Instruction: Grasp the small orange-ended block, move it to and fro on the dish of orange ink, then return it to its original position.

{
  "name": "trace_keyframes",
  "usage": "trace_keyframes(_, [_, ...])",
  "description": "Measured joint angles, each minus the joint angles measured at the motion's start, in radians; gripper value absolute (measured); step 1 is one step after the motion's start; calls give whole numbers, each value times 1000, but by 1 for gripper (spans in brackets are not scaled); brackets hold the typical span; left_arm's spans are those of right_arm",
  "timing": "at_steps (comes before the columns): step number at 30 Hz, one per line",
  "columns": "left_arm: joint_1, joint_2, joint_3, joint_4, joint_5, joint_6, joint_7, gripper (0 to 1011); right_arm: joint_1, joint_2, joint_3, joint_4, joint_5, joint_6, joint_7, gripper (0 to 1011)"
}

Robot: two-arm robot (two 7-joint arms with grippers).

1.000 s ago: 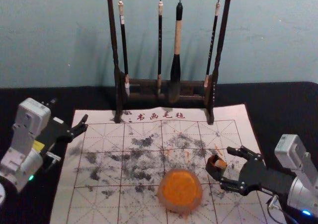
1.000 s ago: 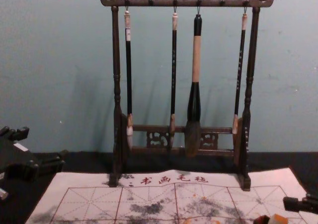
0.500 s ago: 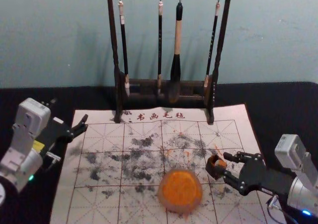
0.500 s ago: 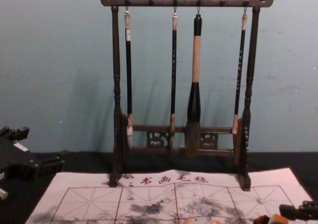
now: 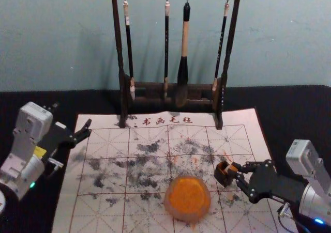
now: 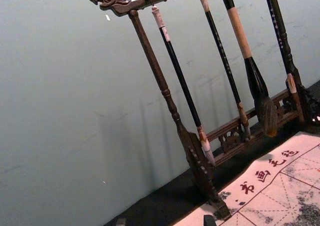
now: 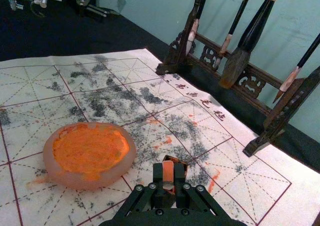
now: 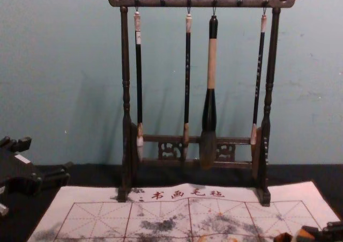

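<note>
My right gripper [image 5: 236, 170] comes in from the right, closed on the orange-ended block [image 5: 232, 168], which stands in a small dark open box [image 5: 221, 177]. In the right wrist view, that gripper [image 7: 168, 178] has its fingertips against both sides of the block [image 7: 168, 170], with the box [image 7: 182, 162] just behind. The round dish of orange ink [image 5: 189, 196] lies to the left of the box. My left gripper [image 5: 72, 116] is parked open at the mat's left edge; in the left wrist view, the left gripper [image 6: 165, 221] has its tips at the lower border.
A dark wooden rack [image 5: 170, 87] with hanging brushes stands at the back of the table. Beneath the dish and box lies a gridded white mat [image 5: 103, 212] with black smudges and orange marks. The wall [image 5: 51, 36] rises behind the rack.
The right gripper's fingers, spread wide about a second ago, have come together on the block. The dish, the small box and the left arm have stayed where they were.
</note>
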Motion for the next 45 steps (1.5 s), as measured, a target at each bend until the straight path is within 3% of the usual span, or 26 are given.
trace_keyframes(17, [0, 0, 0, 0, 0, 0, 0, 1001, 0, 0, 0, 0, 0, 0, 0, 86])
trace_keyframes(25, [0, 0, 0, 0, 0, 0, 0, 1001, -10, -12, 24, -20, 3, 28, -21, 86])
trace_keyframes(45, [0, 0, 0, 0, 0, 0, 0, 1001, -38, 15, 76, -118, 72, 80, -6, 86])
